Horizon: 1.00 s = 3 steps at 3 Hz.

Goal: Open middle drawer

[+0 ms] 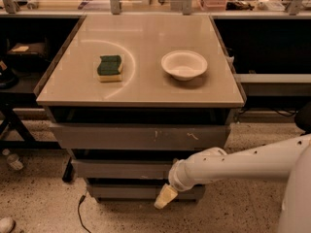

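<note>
The middle drawer [116,170] sits shut in the lower centre of the frame, under the scratched front [141,137] and above the shortest one [121,192]. The arm [233,164] comes in low from the lower right, so the claw [165,197] hangs at bottom centre, tip down before the shortest front — probably because a handle-less front must be caught by its edge. Whether the claw is wide or narrow I cannot tell. Sponge [110,68] and bowl [184,64] rest on the worktop [146,93] — clear of the work.

Cream gripper [165,197] (below grey middle drawer [121,169])
</note>
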Each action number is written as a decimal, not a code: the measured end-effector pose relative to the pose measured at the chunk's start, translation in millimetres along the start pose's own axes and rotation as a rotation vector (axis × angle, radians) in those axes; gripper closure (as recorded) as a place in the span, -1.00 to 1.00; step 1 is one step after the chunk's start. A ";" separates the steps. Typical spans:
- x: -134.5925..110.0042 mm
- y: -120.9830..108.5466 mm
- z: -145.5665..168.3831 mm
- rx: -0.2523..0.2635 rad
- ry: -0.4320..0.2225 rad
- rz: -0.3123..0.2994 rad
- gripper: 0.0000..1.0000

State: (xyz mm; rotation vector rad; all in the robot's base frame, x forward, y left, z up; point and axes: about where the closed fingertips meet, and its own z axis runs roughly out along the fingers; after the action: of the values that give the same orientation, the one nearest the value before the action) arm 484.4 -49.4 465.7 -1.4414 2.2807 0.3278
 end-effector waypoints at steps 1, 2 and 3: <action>3.5 -22.6 11.3 0.034 -0.004 -0.006 -1.00; 10.4 -36.5 27.9 0.042 0.007 -0.011 -1.00; 19.6 -47.9 45.0 0.043 0.026 -0.003 -1.00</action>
State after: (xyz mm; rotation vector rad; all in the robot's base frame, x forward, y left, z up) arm 530.2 -67.4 417.9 -1.4357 2.2919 0.2594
